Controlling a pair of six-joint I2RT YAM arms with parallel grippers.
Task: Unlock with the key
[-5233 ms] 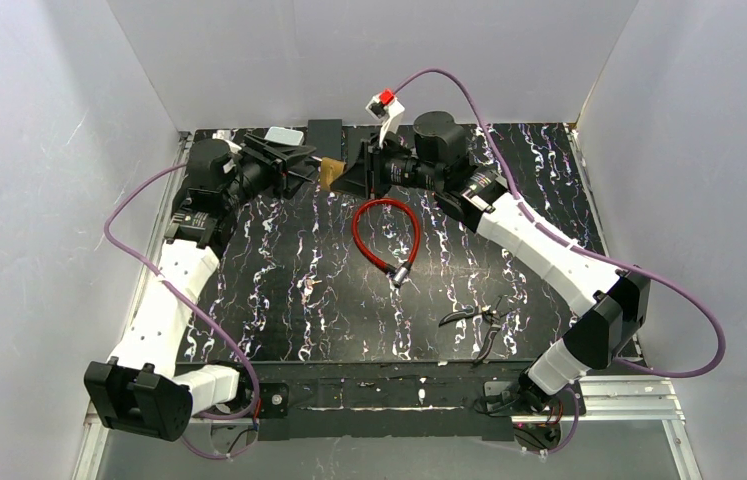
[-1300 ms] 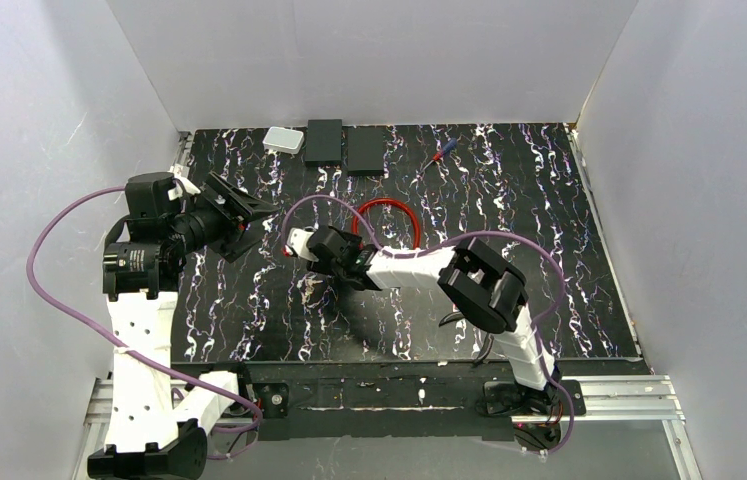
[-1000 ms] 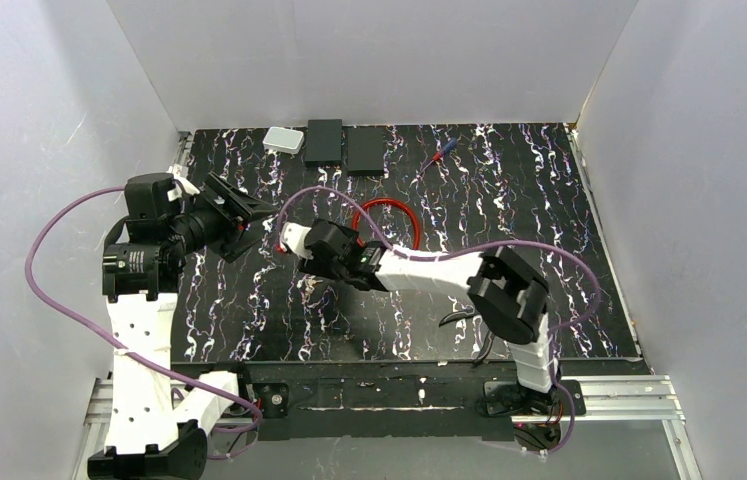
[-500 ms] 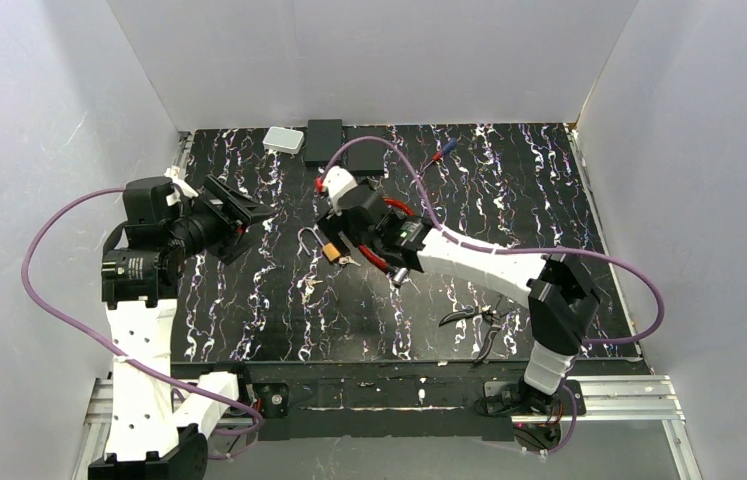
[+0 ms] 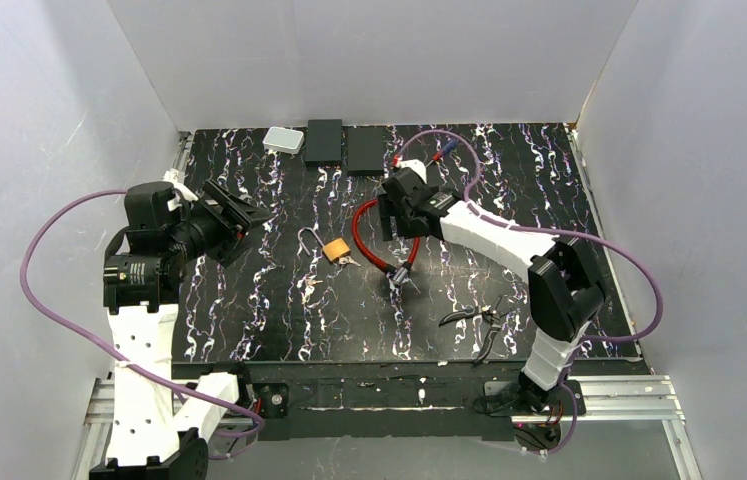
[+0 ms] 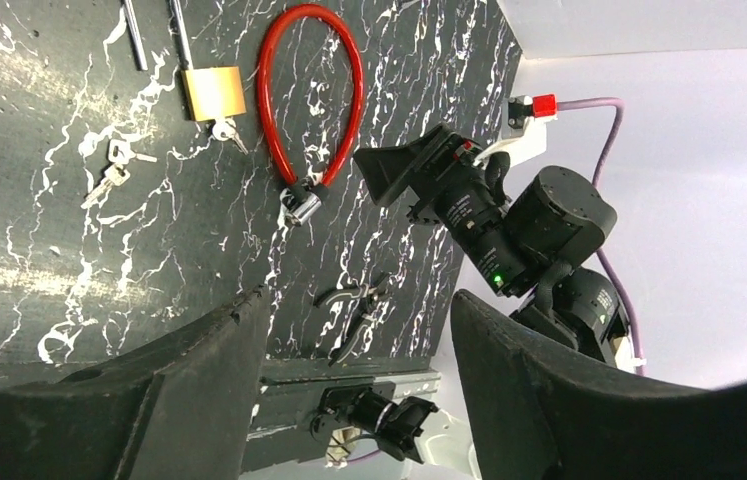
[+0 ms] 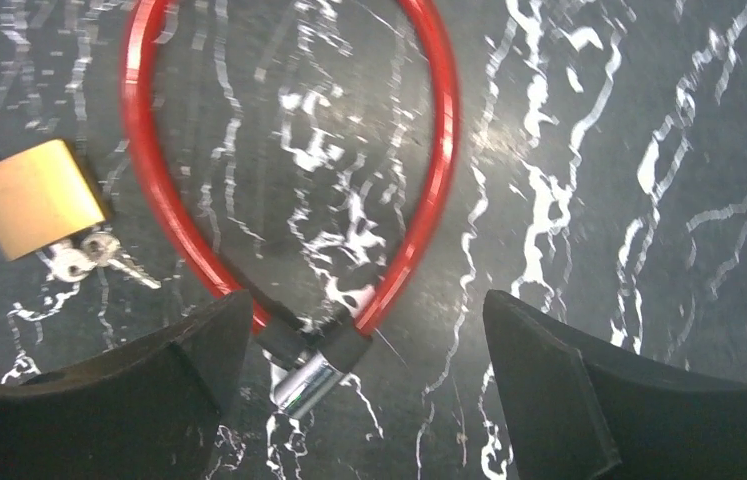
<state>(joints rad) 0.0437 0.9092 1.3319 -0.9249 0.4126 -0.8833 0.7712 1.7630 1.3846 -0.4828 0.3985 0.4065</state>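
A brass padlock lies on the black marbled table, left of centre. Its silver shackle is swung out beside the body. A key sticks out of its base, with another hanging from it. In the left wrist view the padlock and key lie far ahead of my open, empty left gripper. My right gripper hovers open and empty to the padlock's right, over a red cable lock. The right wrist view shows the padlock, key and right gripper.
The cable lock's metal cylinder lies between my right fingers, below them. Loose keys lie near the padlock. Pliers rest at the front right. Two black boxes, a white box and a screwdriver line the far edge.
My right arm has swung from the left-centre of the table down and right to above the red cable, its jaws widening. The padlock now lies uncovered. The left arm moved away to the left.
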